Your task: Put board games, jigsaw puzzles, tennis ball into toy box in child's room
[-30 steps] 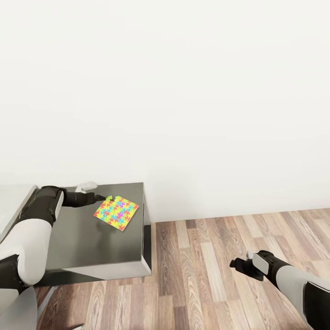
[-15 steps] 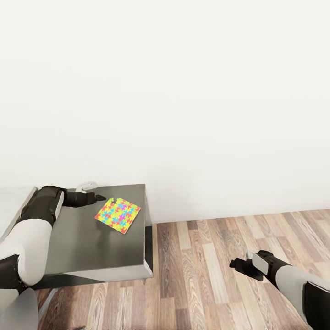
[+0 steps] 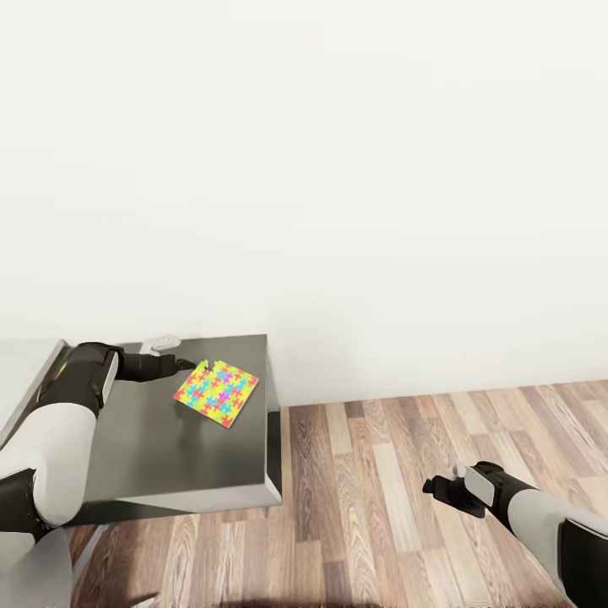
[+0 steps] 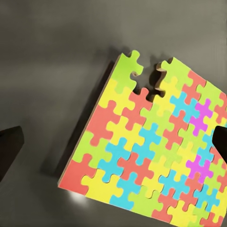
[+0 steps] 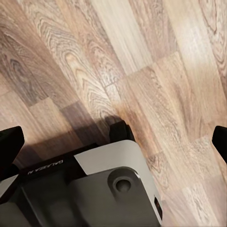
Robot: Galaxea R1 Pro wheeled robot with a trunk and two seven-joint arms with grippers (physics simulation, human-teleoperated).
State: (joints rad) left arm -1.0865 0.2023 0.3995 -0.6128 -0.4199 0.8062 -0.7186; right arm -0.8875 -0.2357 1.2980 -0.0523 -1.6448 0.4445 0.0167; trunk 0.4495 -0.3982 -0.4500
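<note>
Dark grey, faintly glossy top of the low side unit (image 3: 169, 439) sits against a bare white wall (image 3: 338, 169), with a strip of the paler desk top (image 3: 21, 363) joined at its left. Right of the unit, wood-plank floor (image 3: 405, 473) in mixed brown tones runs to the wall. One jigsaw puzzle (image 3: 216, 393) lies on the dark top, in the far right part, near the unit's right edge but fully on the surface. It looks almost square, so no clear long axis; it sits turned like a diamond, one corner toward the wall and the left arm, the opposite corner toward the room. In the left wrist view the puzzle (image 4: 156, 151) has a notch of a missing piece by its far corner, and one edge appears tilted up off the surface, with a shadow under it. Left gripper (image 3: 187, 366) reaches in from the left, tips at the puzzle's wall-side corner; in the wrist view the dark fingers (image 4: 9, 146) stand wide apart at either edge, one of them over the puzzle. Right gripper (image 3: 439, 487) hangs over the floor, well apart from the unit; its fingertips (image 5: 10, 142) are likewise spread, nothing between them. Part of the robot's base (image 5: 94, 189) shows beneath.
</note>
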